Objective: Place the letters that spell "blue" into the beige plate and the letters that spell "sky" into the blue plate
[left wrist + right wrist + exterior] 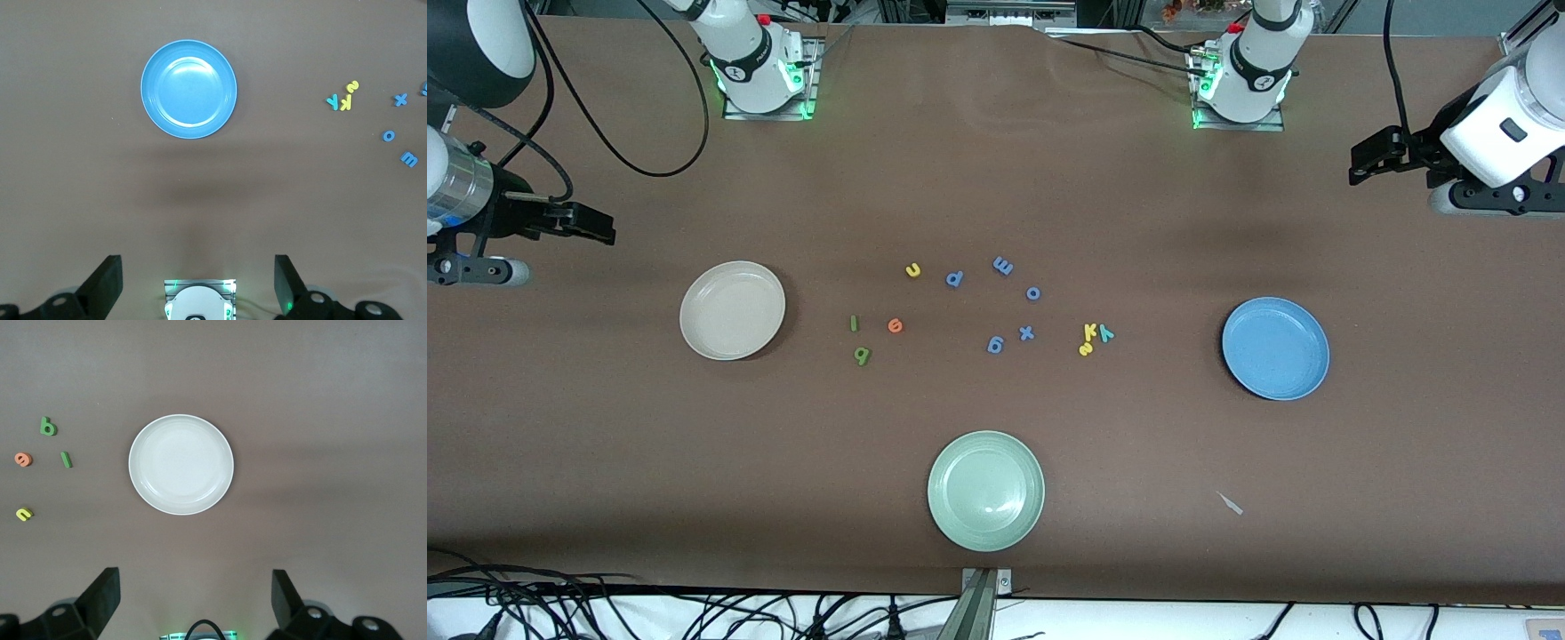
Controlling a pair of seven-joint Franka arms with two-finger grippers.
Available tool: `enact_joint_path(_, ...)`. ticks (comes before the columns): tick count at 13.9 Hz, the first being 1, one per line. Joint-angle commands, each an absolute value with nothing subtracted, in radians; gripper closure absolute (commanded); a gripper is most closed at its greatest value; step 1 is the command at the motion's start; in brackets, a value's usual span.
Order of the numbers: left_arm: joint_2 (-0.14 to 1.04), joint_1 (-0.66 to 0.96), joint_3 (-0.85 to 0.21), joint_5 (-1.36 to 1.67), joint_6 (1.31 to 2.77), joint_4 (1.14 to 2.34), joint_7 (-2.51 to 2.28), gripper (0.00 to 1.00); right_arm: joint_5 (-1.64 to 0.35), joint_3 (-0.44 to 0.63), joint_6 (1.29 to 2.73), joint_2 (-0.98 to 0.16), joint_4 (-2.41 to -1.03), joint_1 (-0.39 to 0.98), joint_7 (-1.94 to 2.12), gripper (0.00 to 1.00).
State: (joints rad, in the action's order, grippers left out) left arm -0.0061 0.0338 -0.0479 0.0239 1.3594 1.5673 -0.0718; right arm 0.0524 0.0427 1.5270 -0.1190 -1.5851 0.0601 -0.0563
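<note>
The right gripper (600,227) hangs in the air at the right arm's end of the table, fingers spread wide with nothing between them; that arm waits. Its wrist view looks down on the beige plate (181,464), which holds nothing.

Next toward the middle lie the letters of "blue", all flat on the brown table (996,178) and apart from one another. The thin green "l" (854,324) has its long axis running toward and away from the front camera. The dark green "b" (862,356) lies just nearer the camera than it, the orange "e" (895,325) beside the "l", and the yellow "u" (912,270) farther from the camera than the rest.

Loose blue letters (996,344) sit mid-table. The pale green plate (985,490), nearest the camera, is bare inside.

The yellow "s" (1085,349), yellow "k" (1089,332) and teal "y" (1106,334) huddle close, the "k" and "y" almost touching.

The blue plate (1275,348) is likewise bare inside.

The left gripper (1371,160) hangs over the left arm's end, wide open, holding nothing.
</note>
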Motion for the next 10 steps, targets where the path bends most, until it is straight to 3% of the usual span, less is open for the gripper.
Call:
enact_joint_path(1, 0.003, 0.038, -0.051, -0.011, 1.339, 1.543, -0.084, 0.0, 0.055, 0.038, 1.513, -0.109, -1.591, 0.069, -0.054, 0.0)
enact_joint_path(10, 0.021, 0.034, -0.048, -0.011, 1.341, 1.543, -0.08, 0.0, 0.057, 0.04, 1.523, -0.109, -1.591, 0.074, -0.057, 0.0)
